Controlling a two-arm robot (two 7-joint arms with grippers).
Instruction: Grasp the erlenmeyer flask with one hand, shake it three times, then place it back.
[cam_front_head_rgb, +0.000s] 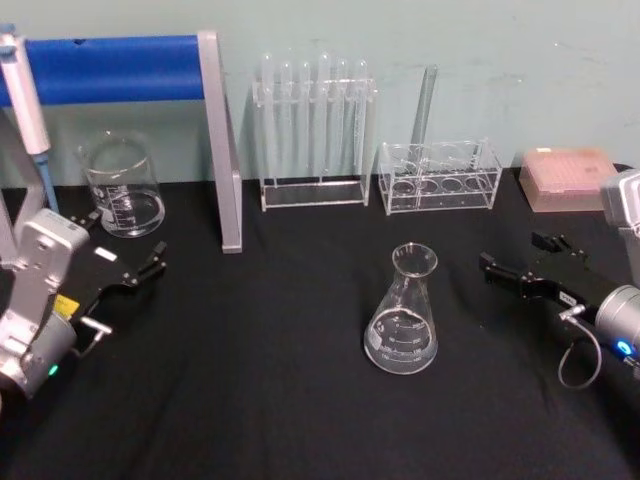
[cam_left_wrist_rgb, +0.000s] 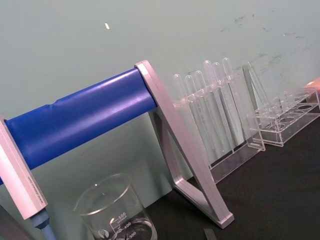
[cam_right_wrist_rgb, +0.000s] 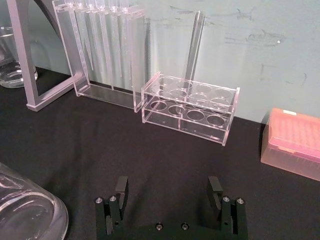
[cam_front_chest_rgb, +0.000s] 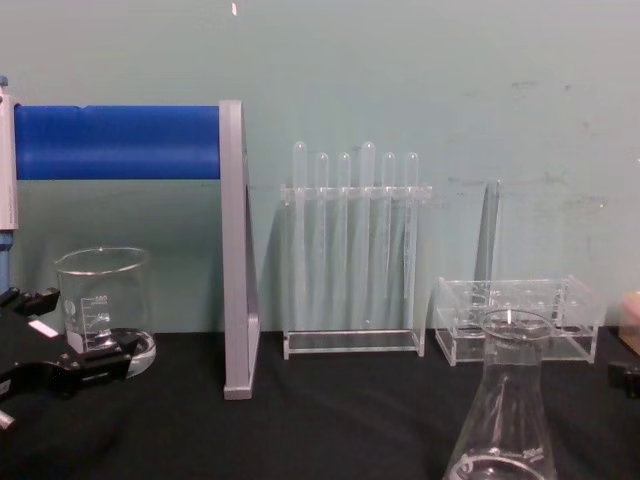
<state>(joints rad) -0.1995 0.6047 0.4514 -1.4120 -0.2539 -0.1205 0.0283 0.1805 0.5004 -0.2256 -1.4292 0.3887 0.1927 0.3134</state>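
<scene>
Head view: erlenmeyer flask (cam_front_head_rgb: 402, 312) stands upright mid-counter, just left of the right end effector (cam_front_head_rgb: 507, 270), fingers spread, nearer than the left.

Even, soft lighting across all views
Pale highlights are glinting on the clear glass conical flask (cam_front_head_rgb: 402, 325); the matte black surface (cam_front_head_rgb: 260, 380) is staying dim, showing faint shadows.

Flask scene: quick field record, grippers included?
flask: upright on black table, centre, ungrasped
right gripper: open, right of flask, apart from it
left gripper: open, far left, near beaker
racks: tall tube rack and low rack behind flask
tip box: pink, back right
</scene>
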